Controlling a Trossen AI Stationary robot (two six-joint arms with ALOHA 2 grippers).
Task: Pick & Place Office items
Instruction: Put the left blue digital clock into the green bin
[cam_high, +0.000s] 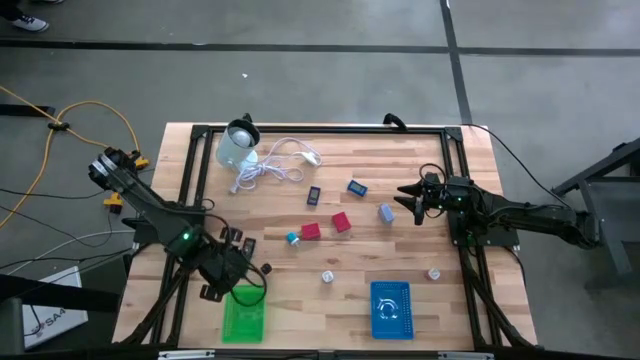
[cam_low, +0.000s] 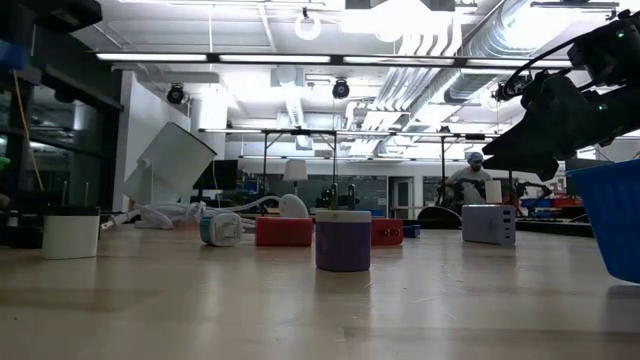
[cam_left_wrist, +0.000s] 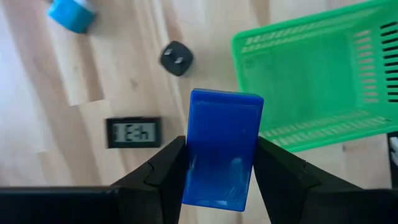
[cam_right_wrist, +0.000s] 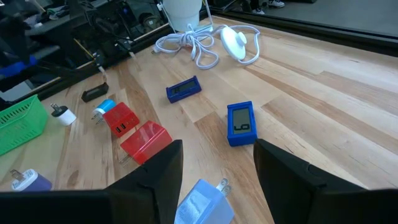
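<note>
While the left claw (cam_left_wrist: 221, 165) hangs near the green basket (cam_left_wrist: 298, 81), it stands clenched on a blue block (cam_left_wrist: 222, 149), evidently for dropping in. Right claw (cam_right_wrist: 217, 165) is released above a pale blue plug (cam_right_wrist: 202, 202), presumably its next pick.

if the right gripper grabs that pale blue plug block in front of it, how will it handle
The pale blue plug block looks rigid and small, so probably stiff and light. Its smooth casing may be a bit slippery between the right gripper and its open fingers. It is blocky, so unlikely to roll, though the metal prongs could make it rock or twist when pushed.
</note>
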